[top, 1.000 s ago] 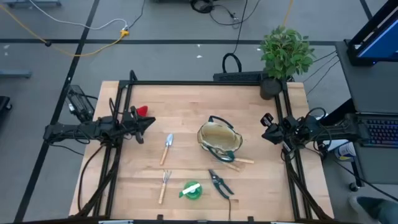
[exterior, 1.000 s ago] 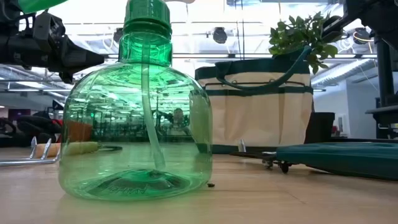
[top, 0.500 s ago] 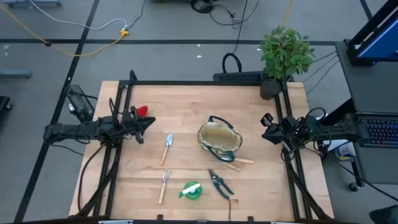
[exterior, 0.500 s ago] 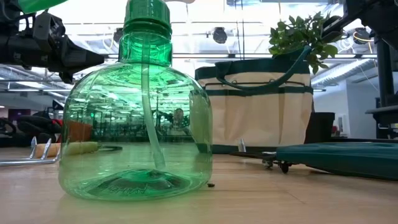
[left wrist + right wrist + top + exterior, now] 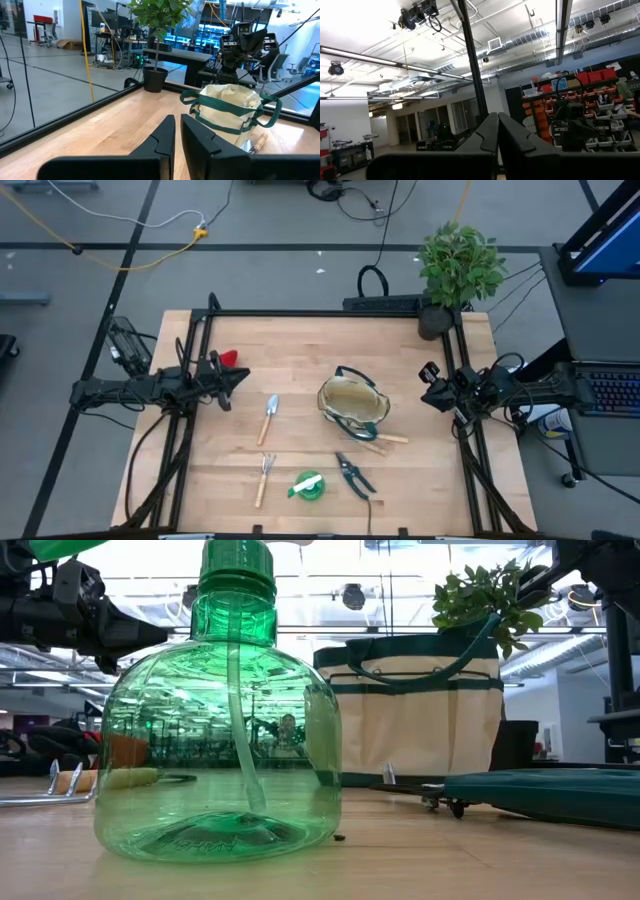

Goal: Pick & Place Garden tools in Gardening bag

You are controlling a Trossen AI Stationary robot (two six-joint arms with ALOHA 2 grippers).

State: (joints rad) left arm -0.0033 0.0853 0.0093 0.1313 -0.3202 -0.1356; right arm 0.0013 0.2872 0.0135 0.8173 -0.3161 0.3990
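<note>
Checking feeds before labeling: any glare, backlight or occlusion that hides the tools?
Low view: green bottle sits close to the lens, fills the left half, hides much of the table; bright ceiling light behind the bag. Right wrist view: points up at ceiling lights, no table in sight. High view: evenly lit, trowel and shears clear.

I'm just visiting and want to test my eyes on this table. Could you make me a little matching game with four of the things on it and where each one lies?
Things:
1. trowel
2. green bottle
3. red item
4. potted plant

Places:
A. at the table's far right corner
B. near the front edge, between the fork and the shears
C. just left of the gardening bag
D. by the left gripper

Pairs: 1-C, 2-B, 3-D, 4-A
</note>
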